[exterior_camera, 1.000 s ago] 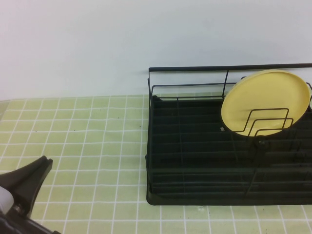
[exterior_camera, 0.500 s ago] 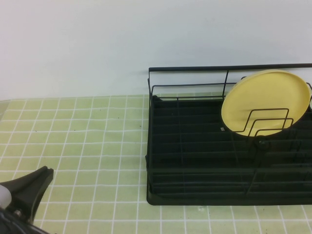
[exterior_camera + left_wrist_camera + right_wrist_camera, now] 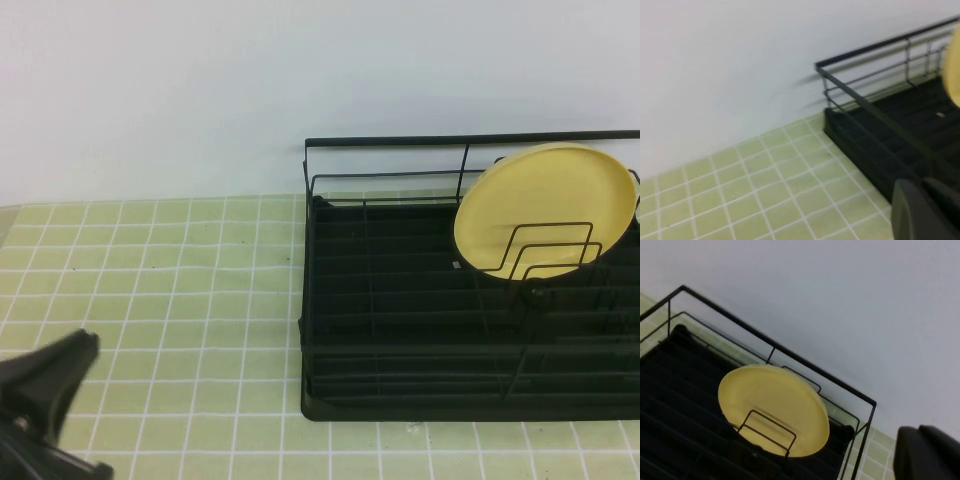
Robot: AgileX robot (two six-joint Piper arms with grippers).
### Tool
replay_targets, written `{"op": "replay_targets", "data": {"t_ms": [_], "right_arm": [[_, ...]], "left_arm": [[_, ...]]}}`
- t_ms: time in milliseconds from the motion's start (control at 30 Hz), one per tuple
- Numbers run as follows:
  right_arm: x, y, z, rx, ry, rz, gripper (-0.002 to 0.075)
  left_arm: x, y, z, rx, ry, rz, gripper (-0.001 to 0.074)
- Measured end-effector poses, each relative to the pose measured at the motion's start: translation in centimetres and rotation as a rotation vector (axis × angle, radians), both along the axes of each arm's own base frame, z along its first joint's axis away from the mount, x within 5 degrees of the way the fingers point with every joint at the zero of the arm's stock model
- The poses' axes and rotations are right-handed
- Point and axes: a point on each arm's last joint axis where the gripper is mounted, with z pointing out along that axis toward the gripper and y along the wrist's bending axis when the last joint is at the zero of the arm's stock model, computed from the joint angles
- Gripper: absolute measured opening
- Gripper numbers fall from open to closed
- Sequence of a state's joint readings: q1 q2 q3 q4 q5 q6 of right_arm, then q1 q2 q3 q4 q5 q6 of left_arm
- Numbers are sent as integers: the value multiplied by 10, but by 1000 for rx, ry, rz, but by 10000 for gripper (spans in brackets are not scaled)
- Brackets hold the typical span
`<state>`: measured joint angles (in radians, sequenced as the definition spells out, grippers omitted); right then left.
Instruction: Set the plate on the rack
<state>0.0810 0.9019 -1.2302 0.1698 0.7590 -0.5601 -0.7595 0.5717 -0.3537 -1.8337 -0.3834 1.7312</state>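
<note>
A yellow plate [image 3: 545, 208] stands on edge in the black wire dish rack [image 3: 400, 330], held by the rack's wire dividers at its right side. The right wrist view shows the same plate [image 3: 772, 407] leaning in the rack [image 3: 670, 390]. My left gripper [image 3: 55, 375] is low at the front left of the table, far from the rack, shut and empty. Its dark fingers [image 3: 920, 210] fill a corner of the left wrist view. My right gripper [image 3: 927, 455] is out of the high view; it sits in front of the rack, off toward its right end, shut on nothing.
The table is covered by a green tiled mat [image 3: 180, 280] with white grid lines. A plain white wall [image 3: 200, 90] runs behind the rack. The rack's tall back rail [image 3: 470, 140] stands above the plate.
My left gripper has drawn back and down toward the front left corner of the high view. The plate and rack have not moved.
</note>
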Motion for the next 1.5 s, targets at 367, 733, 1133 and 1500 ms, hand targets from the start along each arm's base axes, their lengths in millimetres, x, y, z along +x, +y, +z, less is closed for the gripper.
{"op": "replay_targets", "data": {"t_ms": [367,733,1133,1500], "right_arm": [[-84,-13,-138,48,-278,-79,1],[-105,-23,-252,108,-388,-201,1],[-104,-19,-275,91,-188,-172,1],[-106,-18,-287,64,-74,-159,1]], "left_arm": [[10,37,10,-128,-69,248,0],[12,45,11,-138,-86,303,0],[5,25,-9,199,36,-3,0],[11,40,-2,24,15,224,0]]}}
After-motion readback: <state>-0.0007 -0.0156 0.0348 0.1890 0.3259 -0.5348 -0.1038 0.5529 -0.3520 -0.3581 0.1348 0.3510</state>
